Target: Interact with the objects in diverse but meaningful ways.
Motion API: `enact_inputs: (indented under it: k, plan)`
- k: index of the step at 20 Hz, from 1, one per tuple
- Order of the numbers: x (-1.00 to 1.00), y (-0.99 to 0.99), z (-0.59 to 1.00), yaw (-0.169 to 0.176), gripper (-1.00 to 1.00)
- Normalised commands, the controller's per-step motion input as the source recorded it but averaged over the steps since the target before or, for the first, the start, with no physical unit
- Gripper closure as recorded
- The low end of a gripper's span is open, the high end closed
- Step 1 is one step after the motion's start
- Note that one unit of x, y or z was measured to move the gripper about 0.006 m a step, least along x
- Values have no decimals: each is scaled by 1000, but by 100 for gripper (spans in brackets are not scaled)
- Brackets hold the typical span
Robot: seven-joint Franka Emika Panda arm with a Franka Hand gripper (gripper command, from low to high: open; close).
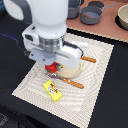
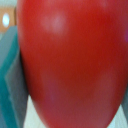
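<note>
Jaws of your gripper (image 1: 51, 69) clamp the tomato (image 2: 70, 62) just above the mat (image 1: 95, 75); next, choose where to set it down.

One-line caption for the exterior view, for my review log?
Panda arm's gripper over a red tomato on a pale placemat, yellow block nearby, grey pots behind.

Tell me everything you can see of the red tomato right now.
The tomato is round, plain red and smooth with a soft sheen, like plastic. In the exterior view only a small part shows, tucked under the gripper over the pale striped mat, near a pale round disc. In the wrist view it fills nearly the whole picture, a grey finger beside it. Whether it is gripped or lifted, I cannot tell.
</note>
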Motion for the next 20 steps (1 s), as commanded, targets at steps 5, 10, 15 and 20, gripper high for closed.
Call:
enact_inputs:
  k: [5,10,15,20]
  plan:
    - [-51,-132,-240,-18,100]
    - [-30,-1,-382,-2,100]
    - [-442,-233,-291,-8,100]
    - [-556,-345,386,-44,100]
